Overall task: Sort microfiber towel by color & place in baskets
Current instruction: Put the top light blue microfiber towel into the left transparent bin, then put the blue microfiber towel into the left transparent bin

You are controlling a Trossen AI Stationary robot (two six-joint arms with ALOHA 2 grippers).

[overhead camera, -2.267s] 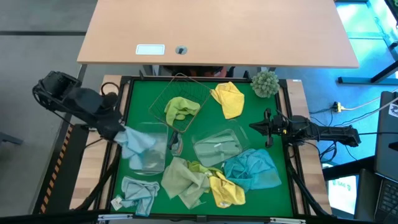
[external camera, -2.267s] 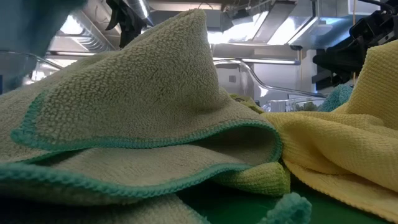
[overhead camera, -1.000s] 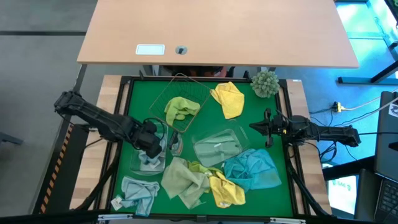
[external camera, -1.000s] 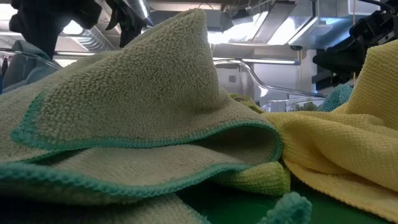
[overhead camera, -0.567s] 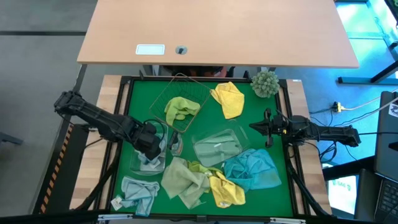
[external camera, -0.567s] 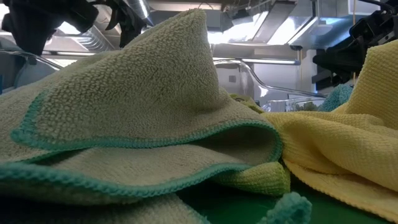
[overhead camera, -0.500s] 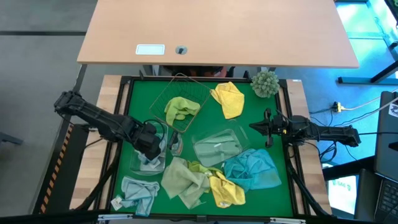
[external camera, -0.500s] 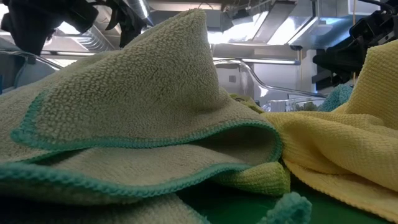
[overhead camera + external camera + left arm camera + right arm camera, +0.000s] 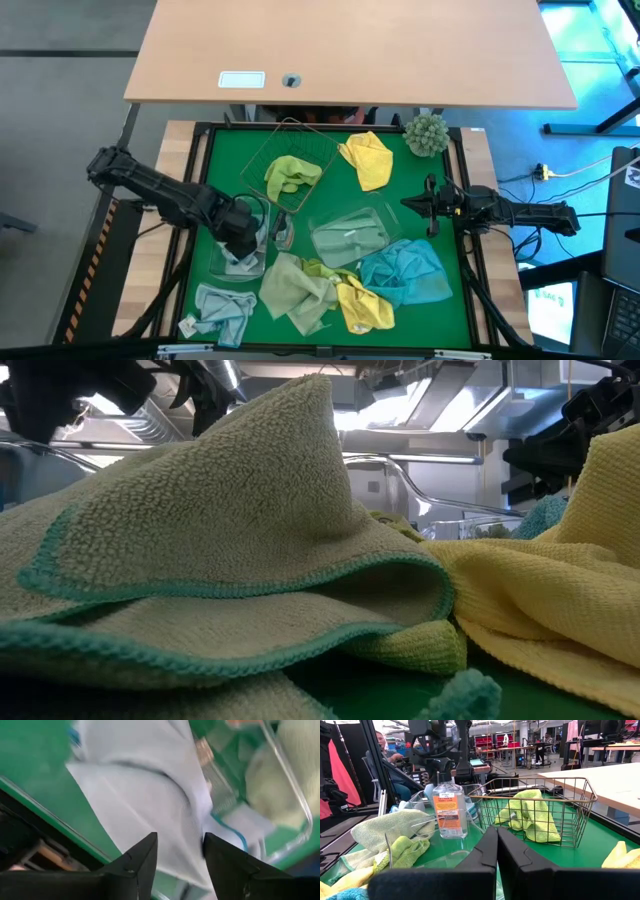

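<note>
My left gripper points down over the left clear basket, fingers open. Below them a light grey-blue towel lies in that basket. The wire basket holds a lime green towel. The middle clear basket holds a pale olive towel. A yellow towel lies on the mat at the far side. At the near edge lie olive, yellow, teal and grey-blue towels. My right gripper waits shut at the right edge.
A clear bottle with an orange label stands between the two clear baskets. A fuzzy plant ball sits at the far right corner. In the low view the olive towel and the yellow one fill the foreground. A tan desk lies beyond the table.
My left gripper has stayed over the left clear basket and has opened, letting go of the light grey-blue towel. The towel has sunk into that basket and no longer shows below the gripper in the low view.
</note>
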